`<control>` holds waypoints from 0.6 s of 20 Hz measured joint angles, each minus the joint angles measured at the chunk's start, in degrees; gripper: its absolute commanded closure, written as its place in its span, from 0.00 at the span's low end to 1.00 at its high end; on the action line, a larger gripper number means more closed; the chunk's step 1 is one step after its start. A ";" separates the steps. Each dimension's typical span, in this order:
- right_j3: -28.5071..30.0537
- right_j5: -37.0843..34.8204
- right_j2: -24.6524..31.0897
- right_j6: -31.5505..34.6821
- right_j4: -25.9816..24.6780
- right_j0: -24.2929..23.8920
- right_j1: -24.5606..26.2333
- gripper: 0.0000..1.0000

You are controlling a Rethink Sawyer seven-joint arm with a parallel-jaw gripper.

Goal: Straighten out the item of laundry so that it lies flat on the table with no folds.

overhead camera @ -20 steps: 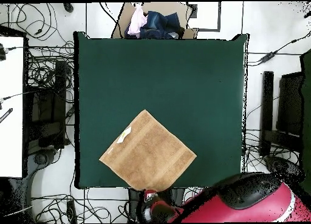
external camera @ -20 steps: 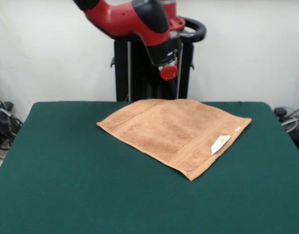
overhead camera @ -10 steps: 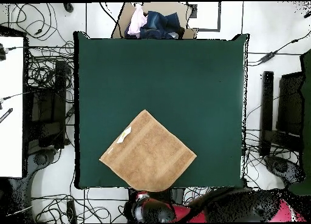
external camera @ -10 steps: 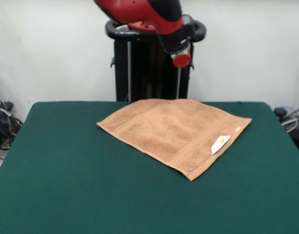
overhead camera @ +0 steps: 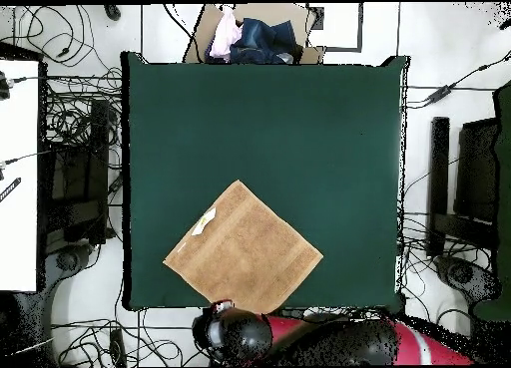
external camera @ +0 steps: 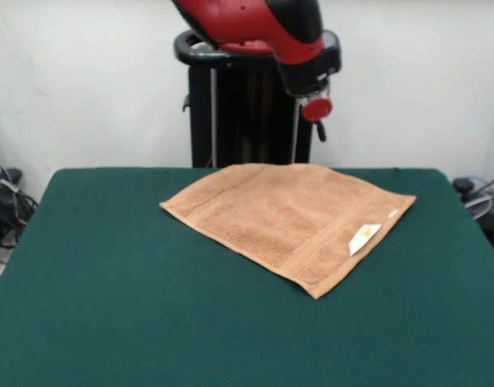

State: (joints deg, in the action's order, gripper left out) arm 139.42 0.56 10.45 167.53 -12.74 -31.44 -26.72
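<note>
The peach-orange towel [external camera: 287, 218] lies spread open on the dark green table [external camera: 110, 306], turned like a diamond, with no fold showing. Its white label with a yellow mark [external camera: 363, 238] sits near its right corner. In the overhead view the towel [overhead camera: 243, 249] lies near the table's [overhead camera: 299, 135] bottom edge, with its lowest corner at that edge and its label [overhead camera: 205, 222] at the upper left side. My gripper [external camera: 317, 113] hangs at the end of the red arm, above and behind the towel's far edge and clear of it. It also shows in the overhead view [overhead camera: 228, 333], just past the table's edge.
The black pedestal [external camera: 247, 121] stands behind the table's far edge. In the overhead view a cardboard box with clothes [overhead camera: 255, 37] sits beyond the table's top edge. Cables and a white table [overhead camera: 18, 175] lie to the left, and black equipment [overhead camera: 479, 175] to the right.
The arm's end has swung to the right in the front view, which is leftward in the overhead view, staying above the table's far edge. The towel has not moved.
</note>
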 measured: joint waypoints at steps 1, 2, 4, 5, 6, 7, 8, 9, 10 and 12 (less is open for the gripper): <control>-0.83 -0.01 0.16 0.00 0.79 1.05 0.20 0.00; -1.74 -0.06 0.20 0.00 1.73 2.10 0.36 0.00; -2.91 -0.27 0.21 0.00 2.95 3.30 0.48 0.00; -4.49 -0.78 0.22 0.00 4.72 4.66 0.57 0.00; -5.04 -1.06 0.21 0.00 5.35 5.10 0.56 0.00; -5.79 -1.46 0.21 0.00 6.22 5.71 0.53 0.00; -7.12 -2.40 0.21 0.00 7.87 6.80 0.44 0.00; -7.70 -2.95 0.21 0.00 8.60 7.27 0.37 0.00; -8.48 -3.78 0.22 0.00 9.60 7.87 0.24 0.00; -11.14 -7.09 0.21 0.00 12.76 9.65 -0.24 0.00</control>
State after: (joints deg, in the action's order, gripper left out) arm 128.28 -6.53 10.66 167.53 0.02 -21.79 -26.96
